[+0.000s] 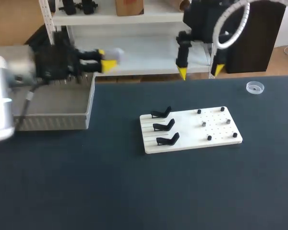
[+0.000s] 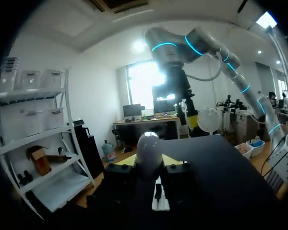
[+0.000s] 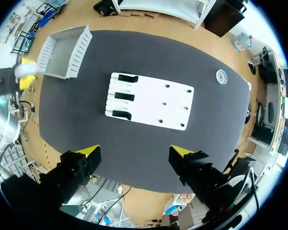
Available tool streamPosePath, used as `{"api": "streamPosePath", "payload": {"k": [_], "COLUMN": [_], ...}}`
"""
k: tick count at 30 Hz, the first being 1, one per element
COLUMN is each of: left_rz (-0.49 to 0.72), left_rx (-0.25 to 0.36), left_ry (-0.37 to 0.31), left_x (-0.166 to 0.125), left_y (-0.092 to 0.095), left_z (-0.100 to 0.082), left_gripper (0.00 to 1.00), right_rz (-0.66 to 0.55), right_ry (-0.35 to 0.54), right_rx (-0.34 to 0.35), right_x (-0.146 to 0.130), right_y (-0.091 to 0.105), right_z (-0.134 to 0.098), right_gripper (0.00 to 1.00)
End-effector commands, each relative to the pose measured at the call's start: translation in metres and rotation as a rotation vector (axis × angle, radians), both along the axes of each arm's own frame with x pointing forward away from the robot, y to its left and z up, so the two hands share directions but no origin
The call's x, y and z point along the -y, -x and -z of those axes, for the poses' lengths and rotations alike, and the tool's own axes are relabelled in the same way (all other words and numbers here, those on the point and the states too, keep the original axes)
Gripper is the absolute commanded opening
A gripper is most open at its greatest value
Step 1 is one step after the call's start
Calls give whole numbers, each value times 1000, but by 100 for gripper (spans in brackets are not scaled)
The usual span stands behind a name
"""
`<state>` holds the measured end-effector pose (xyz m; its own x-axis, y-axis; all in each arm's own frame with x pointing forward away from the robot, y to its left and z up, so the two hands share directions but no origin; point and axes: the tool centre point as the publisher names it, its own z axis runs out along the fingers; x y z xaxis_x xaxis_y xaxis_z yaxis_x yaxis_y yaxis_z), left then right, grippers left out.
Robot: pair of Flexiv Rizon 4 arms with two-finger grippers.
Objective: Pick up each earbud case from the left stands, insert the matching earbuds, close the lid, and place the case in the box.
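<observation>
White and smooth, the case [image 2: 149, 146] sits pinched between the fingers of the left gripper [image 1: 104, 59]. That gripper is clamped on it from both sides at the upper left of the head view, above the far right corner of the box [image 1: 90, 103] rather than over its hollow. The lid looks closed, though no seam can be made out. The three black stands [image 1: 164, 126] on the white board [image 1: 216, 129] at mid-frame are all bare, so this seems to be the drop into the box. To do it well, the arm should carry the case toward the lower left until it hangs squarely inside the walls. It should then come down low over the box floor and only then part the fingers, so the rounded shell does not bounce, roll or pop open against the rim. The fingers should spread just enough to free it, then lift straight up clear of the wall. The right gripper [image 1: 200, 71] hangs high at the upper right, jaws wide apart and holding nothing, well away from that path.
</observation>
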<state>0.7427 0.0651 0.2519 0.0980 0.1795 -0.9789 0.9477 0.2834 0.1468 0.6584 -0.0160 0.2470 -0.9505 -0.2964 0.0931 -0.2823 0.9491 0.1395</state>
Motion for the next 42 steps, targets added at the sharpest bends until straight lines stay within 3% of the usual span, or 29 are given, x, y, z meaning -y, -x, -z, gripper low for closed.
{"api": "streamPosePath", "payload": {"k": [1,4,9,18,27,31,34,36,39,42], "left_rz": [-94,-130,-186,-248,-241,-249,-259,-275,-292,-304], "left_rx": [-11,-6,-53,-215,-401,-453,-472,-461,-425,-388], "left_ry": [-69,-77,-142,-267,-306,-308,-299,-291,-282,-269], "left_x": [-91,-123,-164,-184,-173,-171,-170,-170,-172,-174], "left_y": [5,-14,-45,-80,-84,-85,-84,-84,-81,-73], "left_z": [-12,-7,25,101,180,196,198,191,177,158], "left_gripper": [0,0,0,0,0,0,0,100,100,100], "right_rz": [32,41,62,102,132,130,102,70,-3,-93], "right_ry": [-46,-37,-26,-4,7,2,-48,-96,-186,-266], "right_rx": [165,150,121,83,57,52,73,98,125,100], "right_x": [7,7,3,5,7,7,7,6,5,5], "right_y": [14,20,30,42,54,55,53,51,47,45], "right_z": [4,7,9,17,21,22,21,16,12,11], "right_gripper": [96,97,98,98,98,100,100,100,100,100]}}
